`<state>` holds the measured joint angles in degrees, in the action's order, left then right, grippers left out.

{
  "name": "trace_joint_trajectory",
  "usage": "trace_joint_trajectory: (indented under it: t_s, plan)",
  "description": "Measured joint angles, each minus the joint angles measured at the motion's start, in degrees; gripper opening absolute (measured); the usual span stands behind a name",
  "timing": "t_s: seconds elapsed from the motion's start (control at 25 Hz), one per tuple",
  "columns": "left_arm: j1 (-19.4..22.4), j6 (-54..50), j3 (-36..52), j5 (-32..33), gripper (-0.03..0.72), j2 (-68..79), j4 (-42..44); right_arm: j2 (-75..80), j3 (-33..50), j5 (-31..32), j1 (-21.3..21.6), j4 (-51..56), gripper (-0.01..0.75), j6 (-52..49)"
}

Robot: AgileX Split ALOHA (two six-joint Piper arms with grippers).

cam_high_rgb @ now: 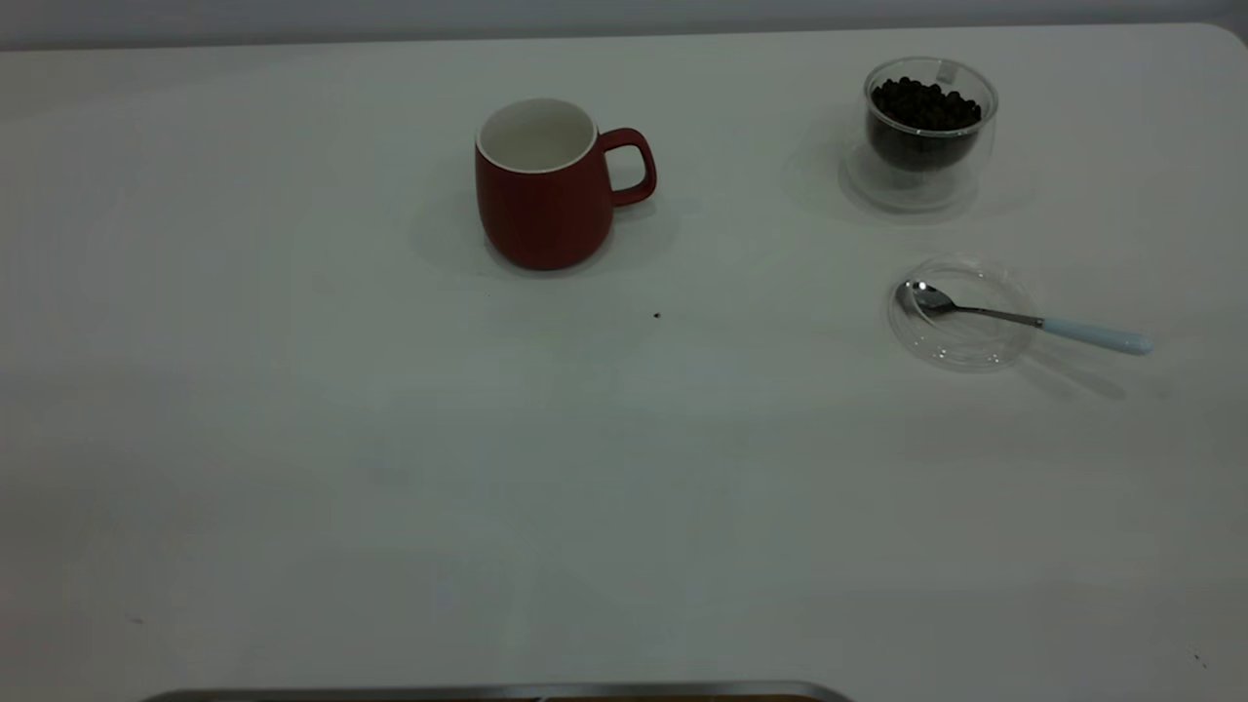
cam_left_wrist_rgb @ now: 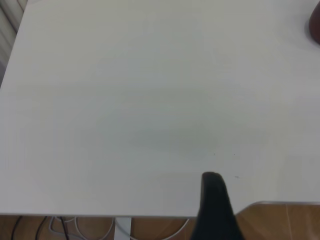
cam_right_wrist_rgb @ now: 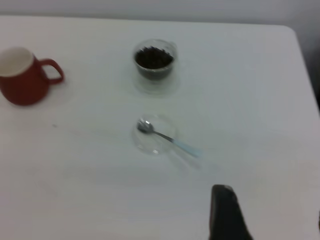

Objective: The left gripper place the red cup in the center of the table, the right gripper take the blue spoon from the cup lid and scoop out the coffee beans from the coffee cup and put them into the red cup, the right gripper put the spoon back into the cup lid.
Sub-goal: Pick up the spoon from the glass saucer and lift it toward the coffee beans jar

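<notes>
Standing upright toward the table's (cam_high_rgb: pixel 292 439) far middle, the cup (cam_high_rgb: pixel 546 185) looks empty. Spoon (cam_high_rgb: pixel 1024 319) lies in the lid (cam_high_rgb: pixel 960 346); beans (cam_high_rgb: pixel 924 103) fill the glass (cam_high_rgb: pixel 926 136). Scooping remains. The left gripper is open, the right partly open.

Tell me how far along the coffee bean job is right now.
The red cup stands upright on the table, roughly central, so placing looks done. Nothing is in hand: the blue spoon rests on the cup lid, untouched, and the coffee beans fill the coffee cup. Whether any beans are in the red cup cannot be seen. Scooping and returning the spoon remain.
</notes>
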<state>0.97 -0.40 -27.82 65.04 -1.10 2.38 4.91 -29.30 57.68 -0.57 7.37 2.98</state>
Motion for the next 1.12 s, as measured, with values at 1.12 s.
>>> trace_joint_trajectory:
  t_s: [1.12]
  plan:
    - [0.00, 0.00, 0.00, 0.00, 0.587, 0.00, 0.00, 83.03, -7.72, -23.63, 11.06, 63.23, 0.573, 45.17]
